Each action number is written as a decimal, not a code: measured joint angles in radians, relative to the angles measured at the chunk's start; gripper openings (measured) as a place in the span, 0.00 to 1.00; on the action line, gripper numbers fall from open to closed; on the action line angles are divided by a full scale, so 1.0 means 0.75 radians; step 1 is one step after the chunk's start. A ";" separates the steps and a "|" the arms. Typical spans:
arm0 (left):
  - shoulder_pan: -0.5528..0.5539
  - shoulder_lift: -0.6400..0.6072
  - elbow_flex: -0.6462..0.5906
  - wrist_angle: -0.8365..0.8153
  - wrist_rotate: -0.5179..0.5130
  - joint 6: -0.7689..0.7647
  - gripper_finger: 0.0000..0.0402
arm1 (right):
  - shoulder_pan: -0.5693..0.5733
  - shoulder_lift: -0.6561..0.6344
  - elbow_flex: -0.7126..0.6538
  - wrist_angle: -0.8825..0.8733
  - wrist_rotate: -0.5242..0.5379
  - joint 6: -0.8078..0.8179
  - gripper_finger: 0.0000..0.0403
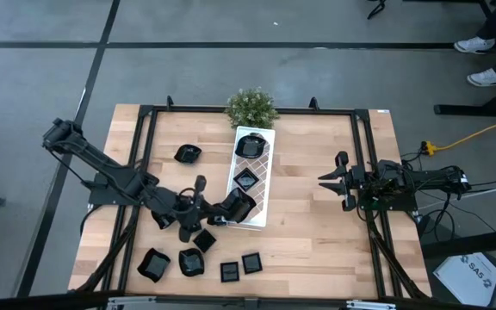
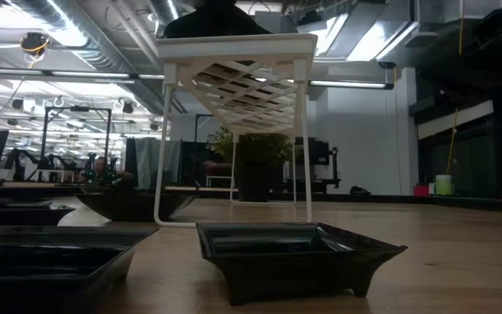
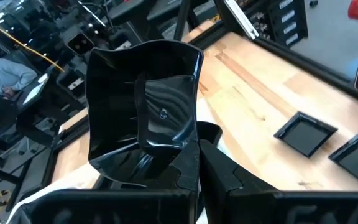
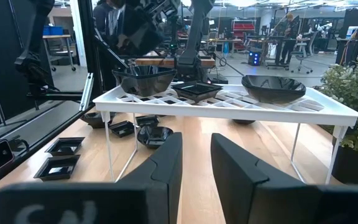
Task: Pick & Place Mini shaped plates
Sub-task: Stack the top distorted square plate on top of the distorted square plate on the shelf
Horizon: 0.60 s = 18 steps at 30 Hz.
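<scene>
From above, my left pincer (image 1: 231,207) sits at the near end of the white tray (image 1: 265,176), clenched on a black wavy-edged plate (image 1: 241,203) so it can go beside the three already there. Level with the table, the tray stands raised on legs, loose plates in front. Past my left wrist, the plate (image 3: 145,109) stands tilted, gripped by its rim. My right pincer (image 1: 341,182) waits right of the tray, jaws parted, empty.

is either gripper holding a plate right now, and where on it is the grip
The left gripper is shut on a wavy-edged black plate, pinching its rim at one edge. The right gripper holds nothing, jaws apart.
</scene>
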 joint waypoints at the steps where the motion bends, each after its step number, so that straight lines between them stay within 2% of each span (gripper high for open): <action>1: 0.000 0.015 0.006 -0.010 -0.003 0.010 0.00 | 0.000 0.000 0.000 0.000 0.000 0.000 0.21; 11: 0.000 0.157 0.168 -0.187 -0.044 0.062 0.00 | 0.000 0.000 0.000 0.000 0.000 0.000 0.21; 18: 0.002 0.215 0.279 -0.431 -0.184 0.073 0.00 | 0.000 -0.001 0.000 0.000 0.000 0.000 0.21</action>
